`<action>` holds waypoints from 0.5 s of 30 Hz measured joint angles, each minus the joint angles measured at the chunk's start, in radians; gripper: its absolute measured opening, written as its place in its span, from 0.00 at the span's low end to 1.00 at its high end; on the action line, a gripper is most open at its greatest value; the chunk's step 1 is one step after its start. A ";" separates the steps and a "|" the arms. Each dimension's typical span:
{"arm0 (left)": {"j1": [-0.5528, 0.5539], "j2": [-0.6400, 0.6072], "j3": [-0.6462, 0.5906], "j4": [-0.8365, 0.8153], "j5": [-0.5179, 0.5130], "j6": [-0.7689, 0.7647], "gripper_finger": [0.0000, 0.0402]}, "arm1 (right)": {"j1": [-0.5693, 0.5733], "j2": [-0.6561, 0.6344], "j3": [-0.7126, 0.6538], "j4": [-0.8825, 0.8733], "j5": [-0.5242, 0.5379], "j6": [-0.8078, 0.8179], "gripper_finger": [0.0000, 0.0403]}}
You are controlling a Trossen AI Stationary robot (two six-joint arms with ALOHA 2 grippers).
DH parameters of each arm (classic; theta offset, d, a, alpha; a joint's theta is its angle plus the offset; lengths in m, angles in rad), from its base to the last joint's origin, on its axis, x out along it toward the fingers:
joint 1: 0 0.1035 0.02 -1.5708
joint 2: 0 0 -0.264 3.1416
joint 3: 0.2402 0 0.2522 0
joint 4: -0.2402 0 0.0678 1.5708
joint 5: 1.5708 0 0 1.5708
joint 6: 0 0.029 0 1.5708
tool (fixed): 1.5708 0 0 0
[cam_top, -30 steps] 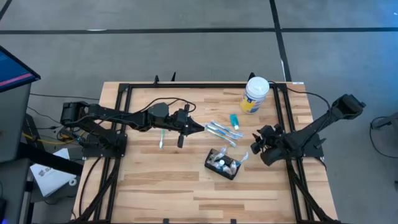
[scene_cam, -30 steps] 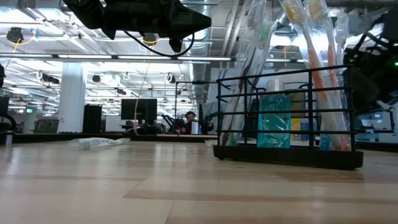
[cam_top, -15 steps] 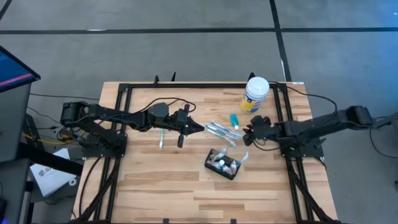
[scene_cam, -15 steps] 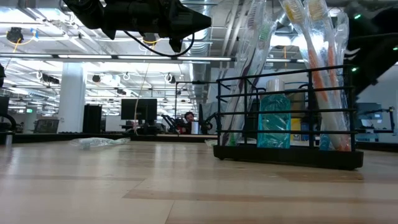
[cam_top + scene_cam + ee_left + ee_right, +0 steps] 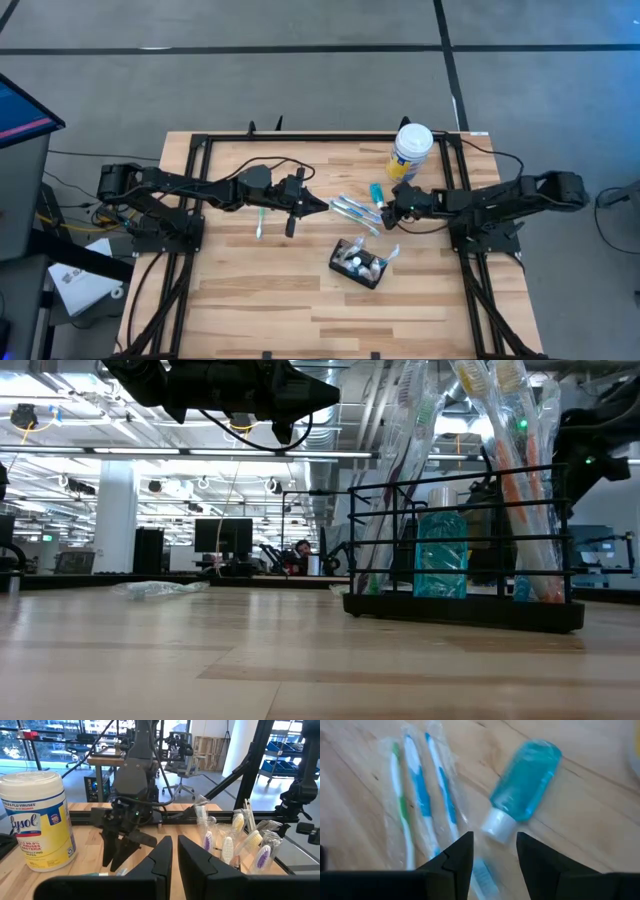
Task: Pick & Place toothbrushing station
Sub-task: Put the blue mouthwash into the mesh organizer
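Observation:
The toothbrushing station [image 5: 358, 264], a small black wire holder with toothbrushes and a teal bottle in it, stands on the table a little right of the middle; the low view shows it close up [image 5: 460, 550]. My right gripper [image 5: 385, 213] is open and slants down over a blue bottle [image 5: 525, 775], which lies on its side, and several wrapped toothbrushes [image 5: 422, 795], which lie flat. Its fingers touch nothing. My left gripper [image 5: 318, 207] is held level above the table's middle, shut and empty [image 5: 175, 852].
A white-lidded, yellow-labelled wipes tub [image 5: 411, 152] stands at the far right. One green toothbrush [image 5: 259, 222] lies under the left arm. The black frame rails [image 5: 200, 180] run along the table's sides. Bare wood lies at the near left.
My right gripper has swung from near the right rail toward the table's middle, to above the blue bottle and the wrapped toothbrushes, and has turned and tipped as it went. The station has stayed where it was.

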 joint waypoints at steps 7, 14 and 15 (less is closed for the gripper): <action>0.000 0.000 0.000 0.000 0.000 0.000 0.05 | -0.029 0.079 0.000 0.117 -0.056 -0.029 0.41; 0.000 0.000 0.000 0.000 0.000 0.000 0.05 | -0.044 0.168 0.000 0.168 -0.053 -0.002 0.46; 0.000 0.000 0.000 0.000 0.000 0.000 0.05 | -0.044 0.179 0.000 0.187 -0.051 -0.002 0.46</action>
